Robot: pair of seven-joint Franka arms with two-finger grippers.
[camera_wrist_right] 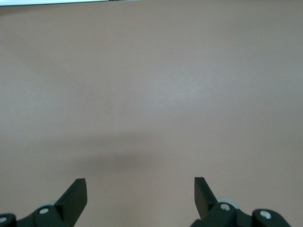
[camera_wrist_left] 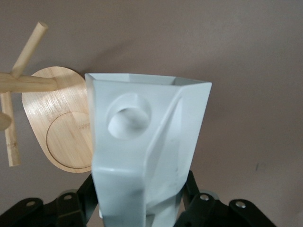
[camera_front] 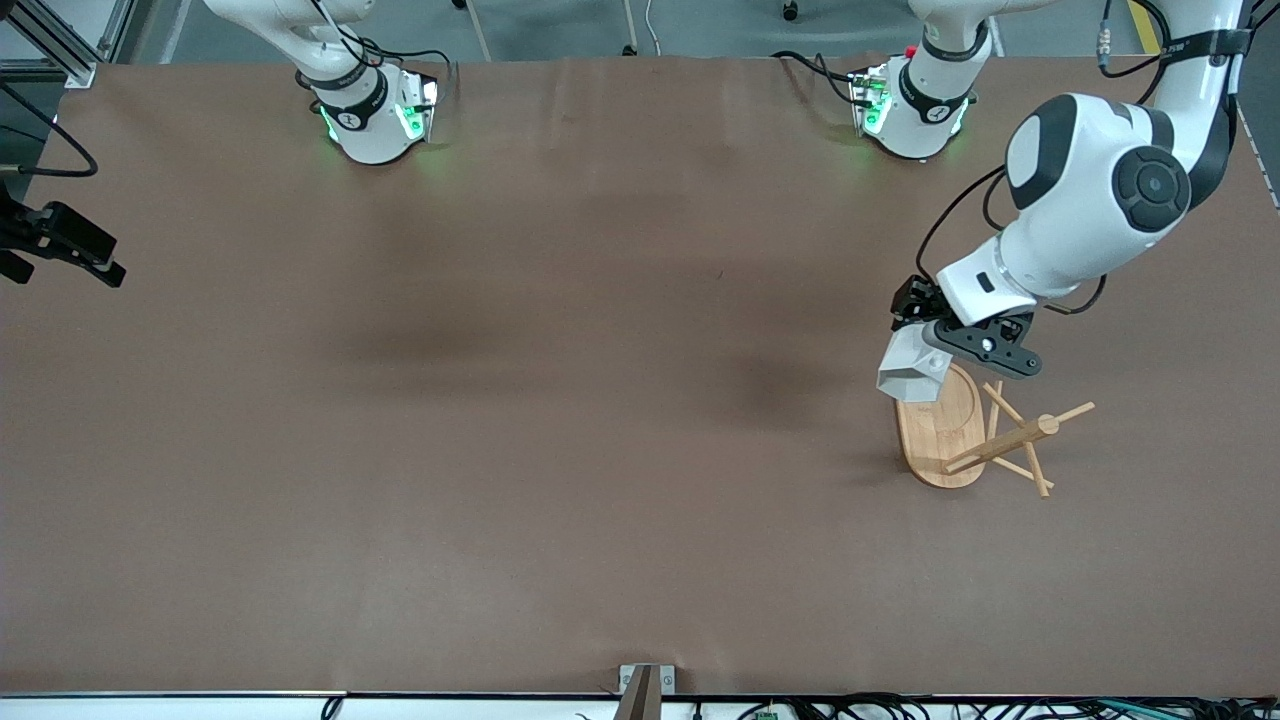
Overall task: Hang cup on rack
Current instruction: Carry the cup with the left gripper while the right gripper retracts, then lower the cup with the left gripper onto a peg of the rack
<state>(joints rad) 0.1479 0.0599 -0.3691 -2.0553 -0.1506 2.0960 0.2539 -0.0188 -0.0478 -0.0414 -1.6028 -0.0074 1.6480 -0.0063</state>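
Left hand (camera_front: pixel 935 340) grasps the small white faceted cup (camera_front: pixel 912 368) over the bamboo rack (camera_front: pixel 985 432); rigid, light, probably slippery. Right hand (camera_wrist_right: pixel 140 196) waits, released.

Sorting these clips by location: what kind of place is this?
Likely a robotics lab: two arm bases bolted to a brown-covered table, loose cables along its edges, and only a cup and rack as props.

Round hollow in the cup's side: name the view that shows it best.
Left wrist view. The cup fills it, the round hollow in its side facing the camera. The front view shows the cup small, under the left gripper, hollow unseen. The right wrist view shows none of it.
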